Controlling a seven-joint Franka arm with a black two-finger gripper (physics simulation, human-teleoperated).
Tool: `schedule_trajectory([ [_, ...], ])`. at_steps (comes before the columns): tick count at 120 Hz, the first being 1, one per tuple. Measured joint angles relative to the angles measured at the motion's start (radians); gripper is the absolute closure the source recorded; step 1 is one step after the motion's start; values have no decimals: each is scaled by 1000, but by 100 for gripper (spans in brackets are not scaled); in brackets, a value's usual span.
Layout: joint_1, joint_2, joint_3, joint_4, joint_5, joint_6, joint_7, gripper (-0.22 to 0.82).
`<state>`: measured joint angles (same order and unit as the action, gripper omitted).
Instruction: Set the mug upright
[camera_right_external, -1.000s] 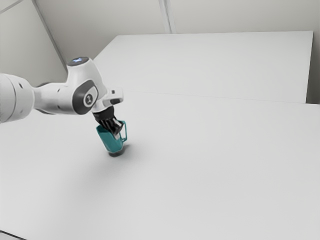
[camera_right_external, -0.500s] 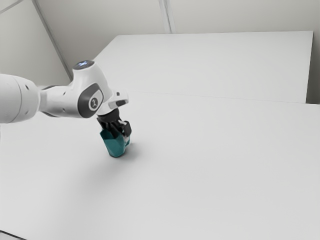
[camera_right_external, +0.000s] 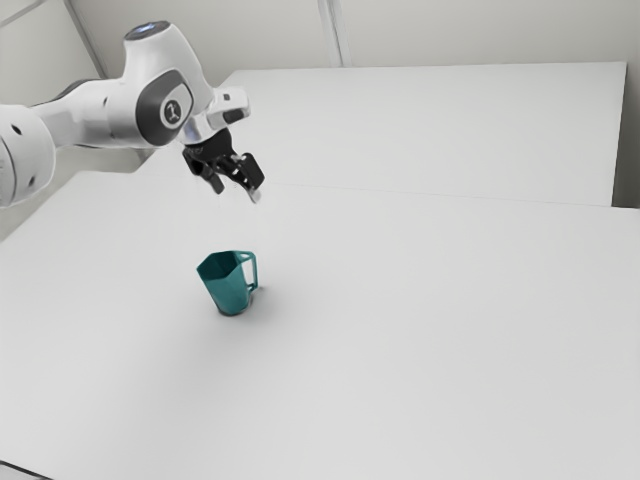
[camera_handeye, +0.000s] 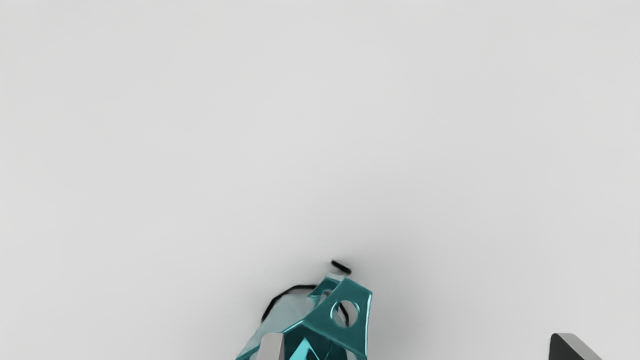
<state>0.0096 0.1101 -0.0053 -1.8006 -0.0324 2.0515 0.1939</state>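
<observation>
In the exterior view the teal mug (camera_right_external: 228, 286) stands upright on the white table, its mouth facing up and its handle toward the exterior view's right. Well above it hangs my gripper (camera_right_external: 237, 191), open and apart from the mug. The wrist view has the mug (camera_handeye: 337, 320) seen from above, handle and part of the inside visible, the rest cut off by the picture's edge. My gripper (camera_handeye: 417, 346) has its two fingertips wide apart there, one of them overlapping the mug's rim in the picture.
The white table (camera_right_external: 400, 330) stretches around the mug on all sides. Behind it, a large pale panel or surface (camera_right_external: 420, 130) lies at the back. A dark line crosses the exterior view's bottom left corner.
My hand has risen well clear of the mug, whose rim and handle were partly covered by the fingers before. The mug leaned a little a second ago and now stands on its base.
</observation>
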Motion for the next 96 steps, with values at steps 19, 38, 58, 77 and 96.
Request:
schedule_trajectory([
  [19,5,30,-1,182,7,-149,-5,1],
  [38,4,30,-3,269,9,-272,-9,1],
  [58,4,26,-4,287,9,-343,-10,0],
  [77,4,26,-2,290,9,-375,-10,0],
  [96,4,25,-2,291,8,-389,-9,0],
])
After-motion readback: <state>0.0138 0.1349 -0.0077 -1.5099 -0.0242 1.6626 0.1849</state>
